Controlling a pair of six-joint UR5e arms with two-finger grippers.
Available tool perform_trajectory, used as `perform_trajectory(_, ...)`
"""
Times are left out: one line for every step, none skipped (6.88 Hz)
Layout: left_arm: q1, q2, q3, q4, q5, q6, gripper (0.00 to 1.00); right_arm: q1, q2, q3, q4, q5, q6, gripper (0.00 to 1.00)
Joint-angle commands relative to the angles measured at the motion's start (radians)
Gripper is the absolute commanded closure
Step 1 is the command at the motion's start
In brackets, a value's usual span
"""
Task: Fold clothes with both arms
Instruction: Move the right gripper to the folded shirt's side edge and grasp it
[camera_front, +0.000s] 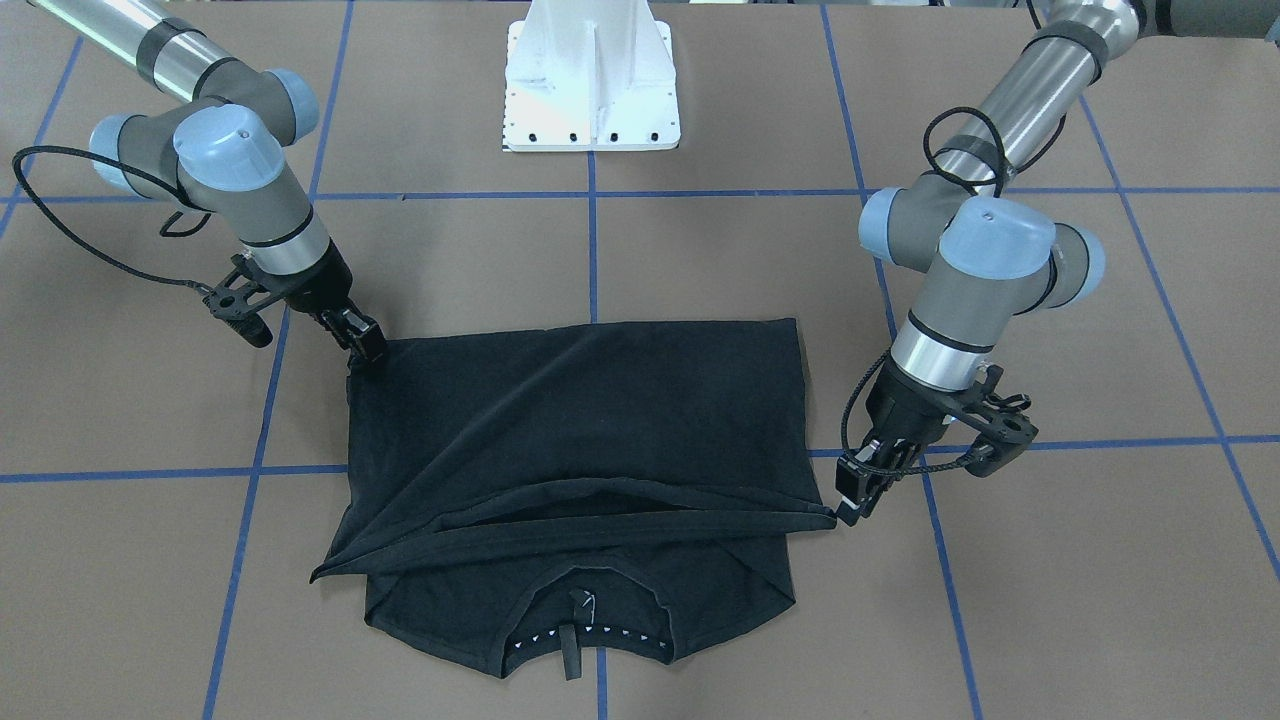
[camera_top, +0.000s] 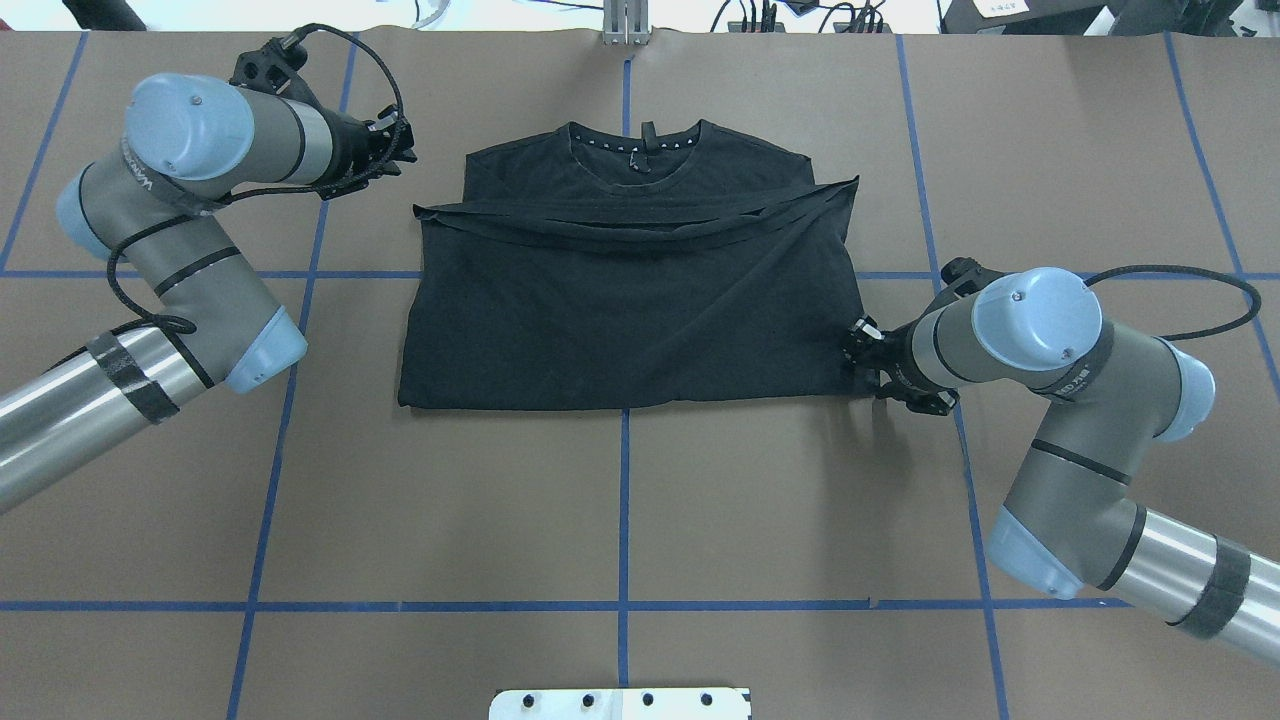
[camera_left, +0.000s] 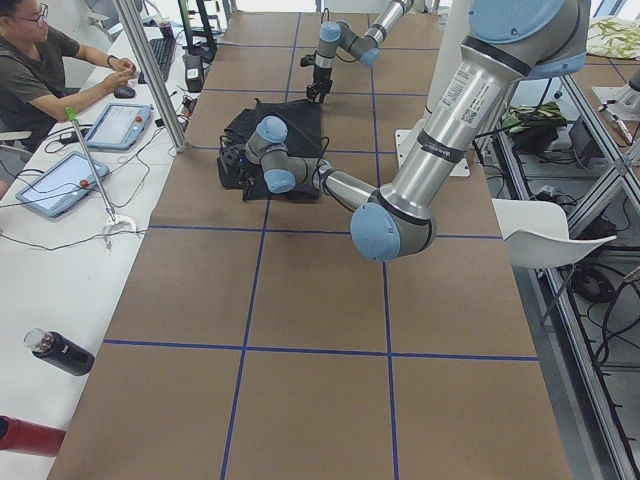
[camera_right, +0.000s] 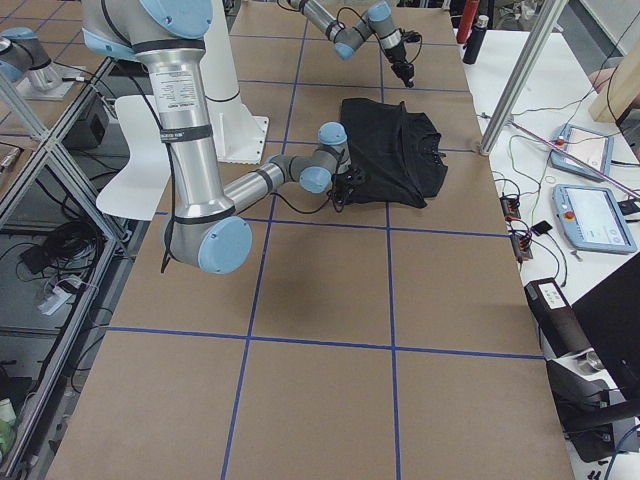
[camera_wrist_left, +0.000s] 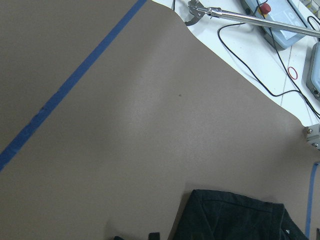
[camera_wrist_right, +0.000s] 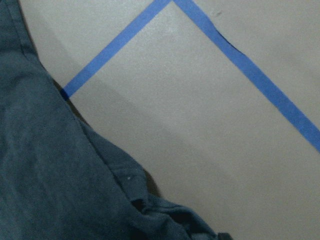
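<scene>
Brown paper covers the table (camera_top: 620, 500), ruled into big squares by blue tape lines (camera_top: 624, 520). From my seat behind the robot the white pedestal (camera_top: 620, 703) is nearest, with bare paper between it and the work. Next comes the black T-shirt (camera_top: 620, 310), lying flat across the centre tape line. Its near edge is a straight fold, and its lower half is doubled over the body so that the loose edge (camera_top: 640, 222) runs as a slack band just short of the collar (camera_top: 640, 150), which points away from the robot. The right arm (camera_top: 1040, 330) reaches in low, and the right gripper (camera_front: 368, 348) sits against the shirt's near corner on that side. It is black on black, so I cannot tell whether it is pinching cloth or only touching it. Further out, the left arm (camera_top: 190, 130) holds the left gripper (camera_front: 850, 505) beside the pointed end of the loose edge. My left wrist camera shows mostly bare paper, with a fingertip and part of the shirt at the bottom edge. Beyond the table's far edge stands a white bench (camera_left: 60, 270) with cables, tablet-like pendants (camera_left: 120, 125), a black bottle (camera_left: 60, 352) and a seated person (camera_left: 40, 70).
</scene>
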Motion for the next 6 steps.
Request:
perform_trajectory(0.0,0.001,0.0,0.0,0.0,0.0,0.67,-0.001,0.004,0.002,0.0,0.002,0.029,1.0)
perform_trajectory(0.0,0.002,0.0,0.0,0.0,0.0,0.67,0.001,0.004,0.004,0.0,0.007,0.029,1.0)
perform_trajectory(0.0,0.002,0.0,0.0,0.0,0.0,0.67,0.001,0.0,0.011,0.0,0.01,0.029,1.0)
perform_trajectory(0.0,0.001,0.0,0.0,0.0,0.0,0.67,0.005,-0.019,0.055,-0.015,0.014,0.029,1.0)
perform_trajectory(0.0,0.001,0.0,0.0,0.0,0.0,0.67,0.004,-0.055,0.116,-0.043,0.025,0.027,1.0)
perform_trajectory(0.0,0.001,-0.002,0.0,0.0,0.0,0.67,0.004,-0.092,0.182,-0.069,0.055,0.027,1.0)
